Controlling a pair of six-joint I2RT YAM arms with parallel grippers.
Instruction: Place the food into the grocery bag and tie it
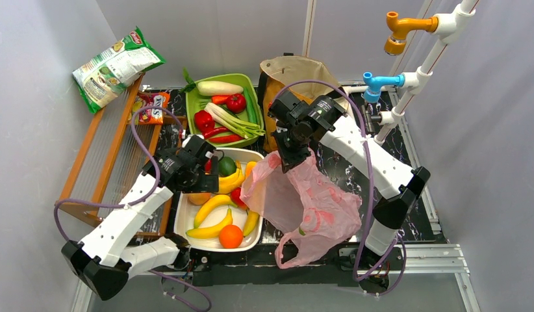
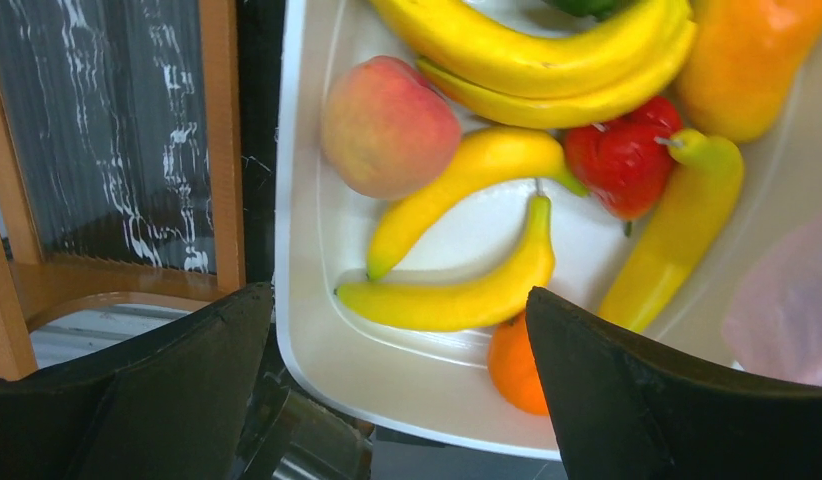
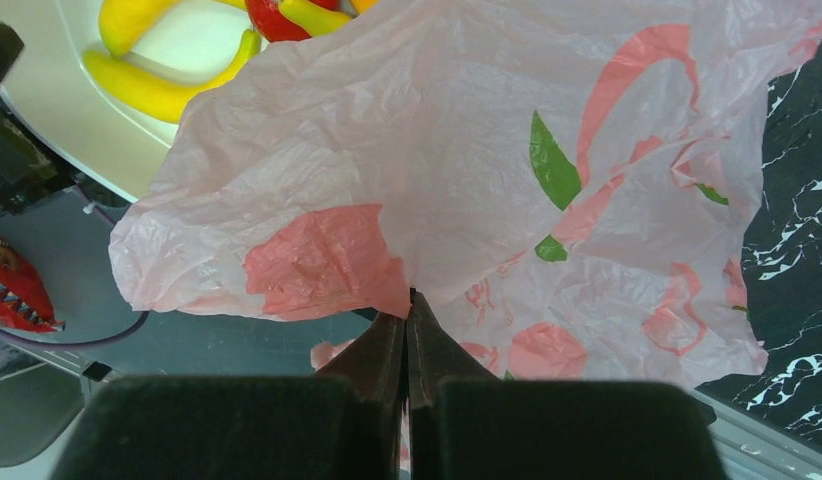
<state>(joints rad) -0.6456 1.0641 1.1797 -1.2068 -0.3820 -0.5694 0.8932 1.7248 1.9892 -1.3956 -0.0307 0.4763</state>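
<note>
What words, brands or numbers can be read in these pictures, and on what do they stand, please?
None can be read for certain.
Crisp packet: logo and print too small to read.
Small red packet: lettering blurred.
Pink bag: fruit and leaf shapes only, no words.

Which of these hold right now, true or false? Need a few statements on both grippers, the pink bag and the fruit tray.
1. The right gripper is shut on the thin pink plastic grocery bag. True.
2. The left gripper is shut on a yellow toy banana. False: it is open above the white oval tray and holds nothing.
3. The round orange toy fruit lies in the white oval tray. True.
4. The rosy toy peach lies inside the pink bag. False: it lies in the white tray, near its wall.
</note>
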